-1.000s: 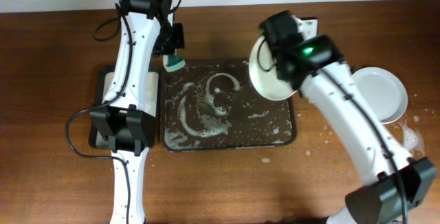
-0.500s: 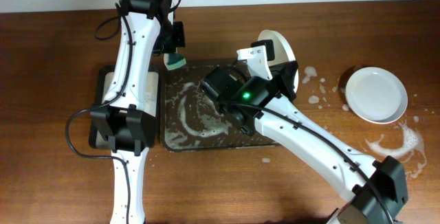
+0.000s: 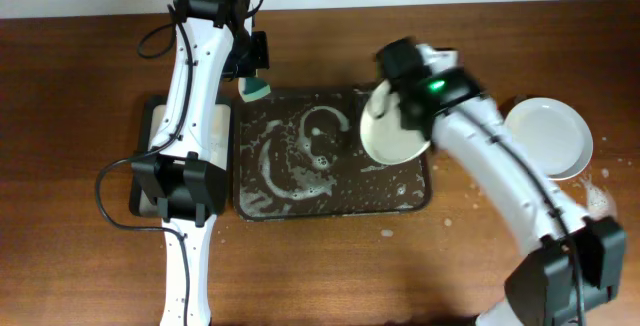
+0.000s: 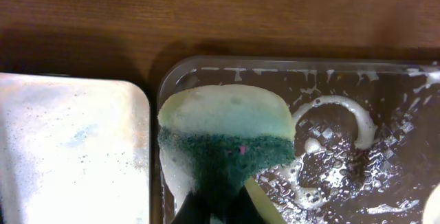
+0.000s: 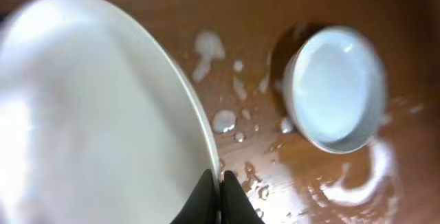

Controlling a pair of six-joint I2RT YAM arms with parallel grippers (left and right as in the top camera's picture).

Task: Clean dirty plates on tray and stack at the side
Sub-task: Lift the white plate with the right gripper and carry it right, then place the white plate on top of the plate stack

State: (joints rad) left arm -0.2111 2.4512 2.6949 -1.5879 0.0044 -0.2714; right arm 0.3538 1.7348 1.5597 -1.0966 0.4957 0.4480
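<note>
My right gripper (image 5: 220,179) is shut on the rim of a white plate (image 3: 392,128), holding it tilted over the right part of the dark tray (image 3: 300,201); the plate fills the left of the right wrist view (image 5: 96,114). A second white plate (image 3: 548,138) lies on the table to the right, and it shows in the right wrist view (image 5: 337,86). My left gripper (image 4: 216,207) is shut on a green and yellow sponge (image 4: 223,138) over the tray's far left corner (image 4: 179,73). The sponge shows in the overhead view (image 3: 254,90). Foam streaks cover the tray floor.
A smaller narrow tray (image 3: 150,116) lies left of the big tray, under my left arm, and it looks foamy white in the left wrist view (image 4: 69,148). Soap puddles (image 3: 598,201) wet the wood near the right plate.
My right arm swung left across the tray with the plate, then back to the right. The plate now hangs over the tray's right part. The left arm has not moved.
</note>
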